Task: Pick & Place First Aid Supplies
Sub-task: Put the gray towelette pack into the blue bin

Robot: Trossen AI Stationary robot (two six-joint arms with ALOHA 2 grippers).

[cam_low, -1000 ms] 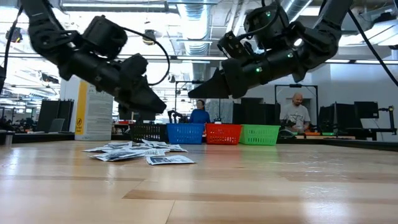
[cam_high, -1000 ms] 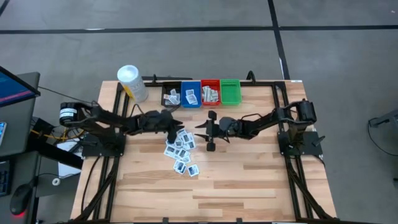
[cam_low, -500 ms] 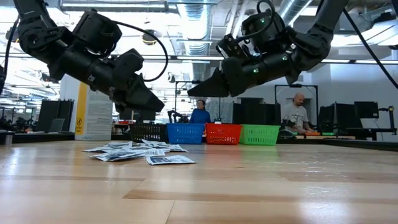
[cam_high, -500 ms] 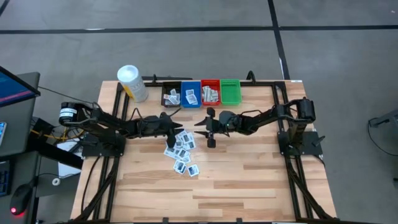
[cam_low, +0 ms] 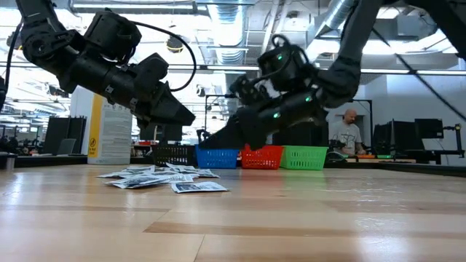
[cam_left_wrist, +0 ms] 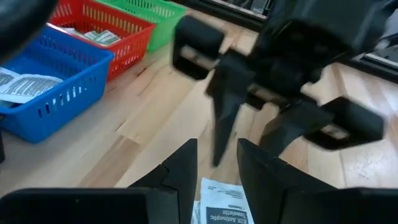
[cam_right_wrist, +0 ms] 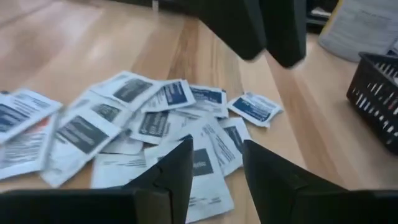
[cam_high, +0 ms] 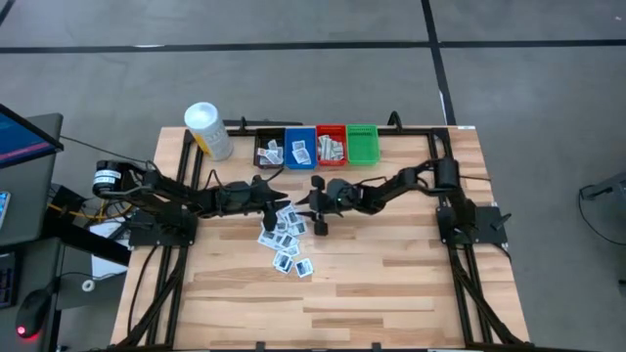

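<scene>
Your right claw [cam_high: 315, 216] has swung in over the packets [cam_high: 285, 238], fingers parted and empty; the left claw [cam_high: 278, 195] hovers, also parted.

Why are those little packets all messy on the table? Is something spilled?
Yes, the packets lie in a loose overlapping heap on the table, not in the bins. The right pincer reaches toward the heap, open and holding nothing. Nothing looks broken.

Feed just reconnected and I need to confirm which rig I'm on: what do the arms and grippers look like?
Two matching dark, jointed arms. The left gripper and right gripper each end in two black, flat, tapered fingers. Black cables loop along the left arm's links. Small green lights glow on the right arm's wrist. Both are mounted on black frame bases at the table's sides.
</scene>
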